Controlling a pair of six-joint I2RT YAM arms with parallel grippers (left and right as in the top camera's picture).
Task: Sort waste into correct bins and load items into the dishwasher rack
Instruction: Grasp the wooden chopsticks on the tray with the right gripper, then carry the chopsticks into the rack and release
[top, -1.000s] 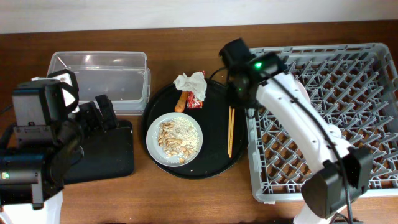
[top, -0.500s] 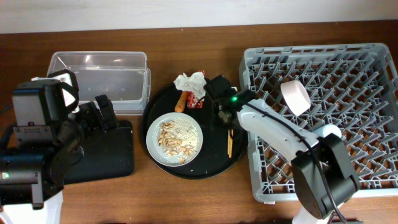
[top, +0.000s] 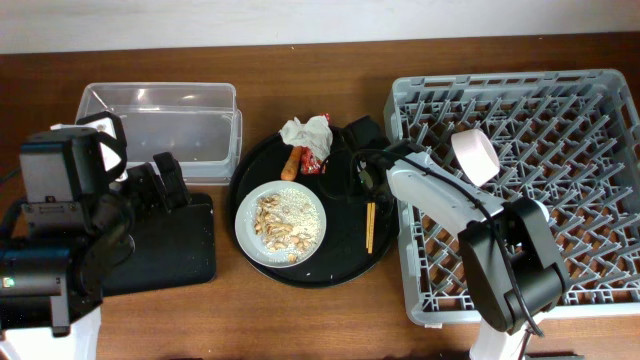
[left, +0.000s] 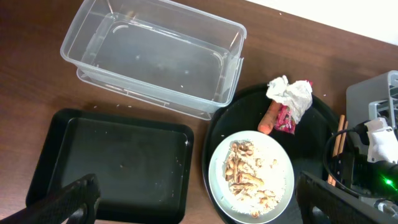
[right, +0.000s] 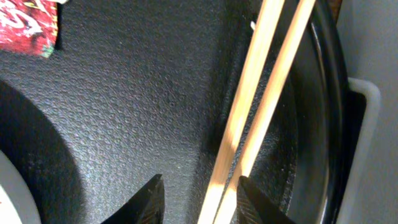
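The wooden chopsticks (top: 369, 226) lie on the right side of the round black tray (top: 345, 262). My right gripper (top: 366, 186) is low over their upper end. In the right wrist view the chopsticks (right: 264, 99) run between its open fingers (right: 202, 200), close to the right one. The white plate (top: 281, 222) holds rice and beige scraps. The white tissue (top: 305, 131), red wrapper (top: 318, 160) and carrot piece (top: 291, 162) lie behind the plate. The pinkish bowl (top: 475, 156) sits in the grey rack (top: 560, 120). My left gripper (left: 205, 202) is open and empty above the flat black tray (left: 112, 158). I cannot make out the cup.
The clear tub (top: 160, 125) stands at the back left, with the flat black tray (top: 165, 250) in front of it. The rack's left wall is right beside my right gripper. In the left wrist view the plate (left: 252, 177) and tub (left: 155, 59) also show.
My right arm came almost straight down to the chopsticks on the round tray. The pinkish bowl now shows in the rack. The left arm has not moved.
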